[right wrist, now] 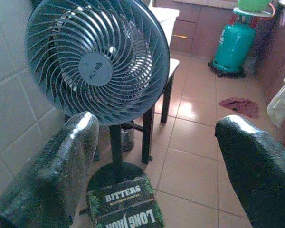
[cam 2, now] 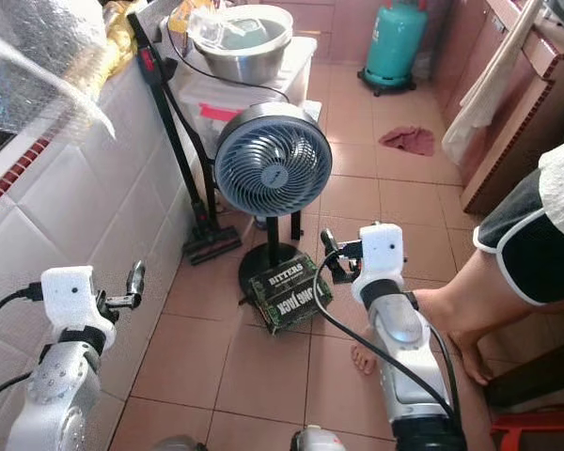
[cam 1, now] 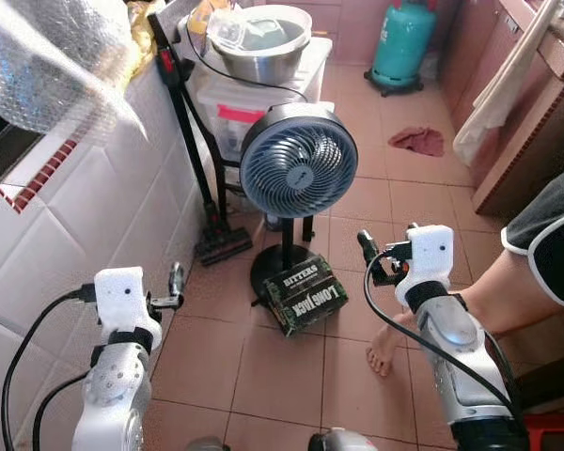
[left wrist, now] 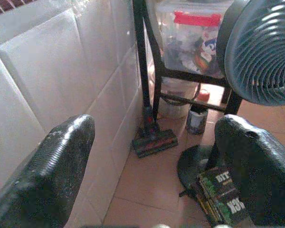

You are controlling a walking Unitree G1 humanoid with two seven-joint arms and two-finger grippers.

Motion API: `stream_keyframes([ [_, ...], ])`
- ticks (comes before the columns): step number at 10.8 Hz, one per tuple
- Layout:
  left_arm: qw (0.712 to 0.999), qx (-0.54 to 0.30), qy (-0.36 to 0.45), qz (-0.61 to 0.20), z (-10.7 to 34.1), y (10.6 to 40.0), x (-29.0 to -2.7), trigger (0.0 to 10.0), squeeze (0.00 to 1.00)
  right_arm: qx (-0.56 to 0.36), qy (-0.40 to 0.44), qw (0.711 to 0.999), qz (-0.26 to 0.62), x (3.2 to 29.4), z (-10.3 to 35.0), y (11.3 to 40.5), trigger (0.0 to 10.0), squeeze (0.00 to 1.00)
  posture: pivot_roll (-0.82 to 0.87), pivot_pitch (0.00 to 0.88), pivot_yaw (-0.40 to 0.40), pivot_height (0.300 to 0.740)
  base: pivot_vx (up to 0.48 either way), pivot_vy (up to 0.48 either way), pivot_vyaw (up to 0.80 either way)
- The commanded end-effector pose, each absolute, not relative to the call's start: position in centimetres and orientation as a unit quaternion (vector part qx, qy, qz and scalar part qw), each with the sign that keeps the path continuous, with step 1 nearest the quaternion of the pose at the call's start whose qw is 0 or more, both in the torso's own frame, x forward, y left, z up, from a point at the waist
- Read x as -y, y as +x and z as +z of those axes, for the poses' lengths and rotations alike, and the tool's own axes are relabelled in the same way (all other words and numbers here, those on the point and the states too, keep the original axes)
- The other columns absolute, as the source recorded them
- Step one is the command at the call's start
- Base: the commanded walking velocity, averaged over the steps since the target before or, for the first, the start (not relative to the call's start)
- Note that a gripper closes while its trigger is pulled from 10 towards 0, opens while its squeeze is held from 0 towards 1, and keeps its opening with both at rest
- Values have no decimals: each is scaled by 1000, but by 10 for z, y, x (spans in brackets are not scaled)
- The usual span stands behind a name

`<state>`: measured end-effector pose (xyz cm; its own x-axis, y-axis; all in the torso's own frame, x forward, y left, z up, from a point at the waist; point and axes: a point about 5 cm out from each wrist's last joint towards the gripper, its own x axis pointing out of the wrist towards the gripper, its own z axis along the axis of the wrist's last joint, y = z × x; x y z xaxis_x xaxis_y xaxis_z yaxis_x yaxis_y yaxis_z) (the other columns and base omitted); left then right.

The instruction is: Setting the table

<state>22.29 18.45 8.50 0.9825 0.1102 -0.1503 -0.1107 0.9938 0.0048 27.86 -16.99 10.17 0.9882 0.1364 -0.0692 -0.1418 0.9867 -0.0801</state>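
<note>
No tableware lies within reach. A steel bowl [cam 1: 261,42] holding a clear plastic lid sits on a plastic storage box [cam 1: 254,103] at the back. My left gripper [cam 1: 172,289] is raised beside the white tiled wall [cam 1: 94,207], open and empty, as the left wrist view confirms [left wrist: 156,128]. My right gripper [cam 1: 372,261] is held out over the floor, open and empty, pointing at a blue-grey standing fan [right wrist: 97,61]. A dark green carton [cam 1: 305,294] marked BITTERS and LONG JACK lies by the fan's base, between the two grippers.
A person's bare leg [cam 1: 470,301] and foot [cam 1: 385,349] stand close by my right arm. A stick vacuum [cam 1: 224,246] leans on the wall. Further back are a green gas cylinder [cam 1: 403,42], a red cloth [cam 1: 417,141] on the floor tiles and brown cabinets [cam 1: 536,141].
</note>
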Motion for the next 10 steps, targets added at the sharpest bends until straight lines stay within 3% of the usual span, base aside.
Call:
stream_keyframes([
  [1,995,-76,-2,57,87,222,-187,10000,0,-34,-42,996,68,172,102,278,10000,0,50,81,36,740,0,0,-775],
  [7,995,-84,-3,56,85,221,-186,10000,0,-44,-44,995,73,172,100,275,10000,0,46,85,35,740,0,0,-769],
  [10,995,-85,1,55,85,222,-186,10000,0,-46,-42,995,73,172,99,275,10000,0,44,85,36,740,-255,0,-758],
])
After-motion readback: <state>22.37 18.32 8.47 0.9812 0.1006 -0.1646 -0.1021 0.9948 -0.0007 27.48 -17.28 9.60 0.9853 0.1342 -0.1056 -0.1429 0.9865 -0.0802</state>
